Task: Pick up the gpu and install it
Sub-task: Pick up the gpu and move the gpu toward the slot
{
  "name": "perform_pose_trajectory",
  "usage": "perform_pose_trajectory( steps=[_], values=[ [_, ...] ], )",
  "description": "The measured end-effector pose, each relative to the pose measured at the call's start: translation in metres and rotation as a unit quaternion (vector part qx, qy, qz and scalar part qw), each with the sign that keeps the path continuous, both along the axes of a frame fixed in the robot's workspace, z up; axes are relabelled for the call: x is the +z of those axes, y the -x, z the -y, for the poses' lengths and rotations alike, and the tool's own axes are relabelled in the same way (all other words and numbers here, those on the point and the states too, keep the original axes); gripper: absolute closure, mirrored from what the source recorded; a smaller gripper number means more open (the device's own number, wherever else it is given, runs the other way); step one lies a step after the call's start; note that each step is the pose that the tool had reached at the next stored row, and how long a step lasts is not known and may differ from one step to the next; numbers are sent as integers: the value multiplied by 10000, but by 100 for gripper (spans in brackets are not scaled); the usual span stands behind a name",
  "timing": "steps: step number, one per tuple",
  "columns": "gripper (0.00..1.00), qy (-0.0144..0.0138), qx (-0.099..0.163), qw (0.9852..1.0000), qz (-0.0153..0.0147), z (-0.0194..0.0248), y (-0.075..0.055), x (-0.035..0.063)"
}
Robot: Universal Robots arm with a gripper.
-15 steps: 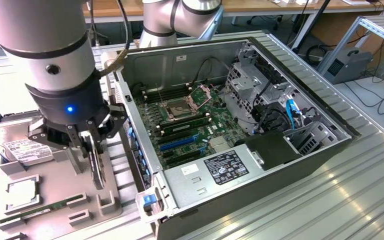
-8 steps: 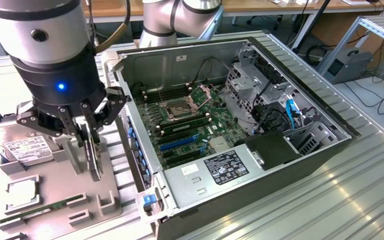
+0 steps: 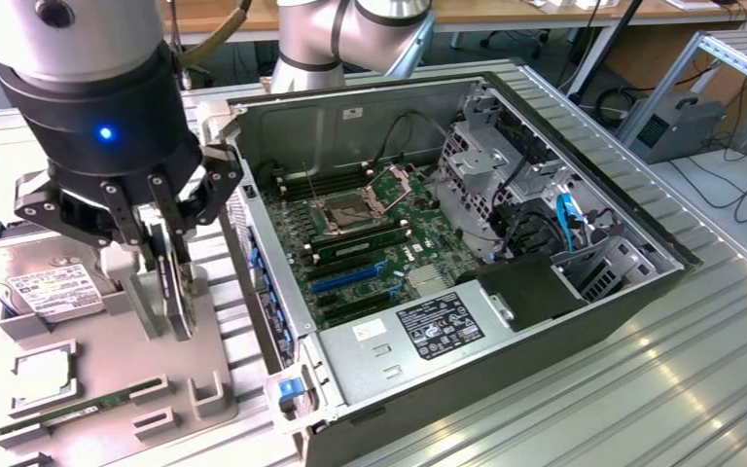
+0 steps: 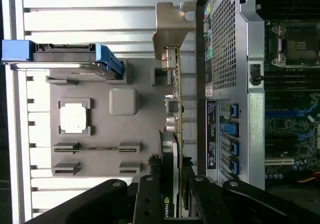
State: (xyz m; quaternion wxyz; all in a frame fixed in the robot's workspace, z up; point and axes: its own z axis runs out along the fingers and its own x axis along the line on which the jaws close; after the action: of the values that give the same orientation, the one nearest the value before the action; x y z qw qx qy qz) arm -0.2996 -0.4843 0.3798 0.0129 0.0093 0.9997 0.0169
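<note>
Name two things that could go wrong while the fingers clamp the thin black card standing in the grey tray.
The fingers hold the thin black expansion card with silver bracket far from that bracket, so it may tilt or slip. It stands close beside the open grey metal computer case, whose wall could catch it.

Claw (image 3: 166, 258) vertical, tips downward, both fingers (image 4: 150, 204) tight against the gpu (image 3: 174, 306), wrist (image 3: 101, 117) directly above.
</note>
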Motion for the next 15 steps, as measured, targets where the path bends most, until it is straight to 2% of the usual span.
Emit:
perform_pose_trajectory(
  steps=[9,12,15],
  values=[
    [73,0,0,10000,0,0,0,406],
    [73,0,0,10000,0,0,0,568],
    [73,0,0,10000,0,0,0,600]
  ],
)
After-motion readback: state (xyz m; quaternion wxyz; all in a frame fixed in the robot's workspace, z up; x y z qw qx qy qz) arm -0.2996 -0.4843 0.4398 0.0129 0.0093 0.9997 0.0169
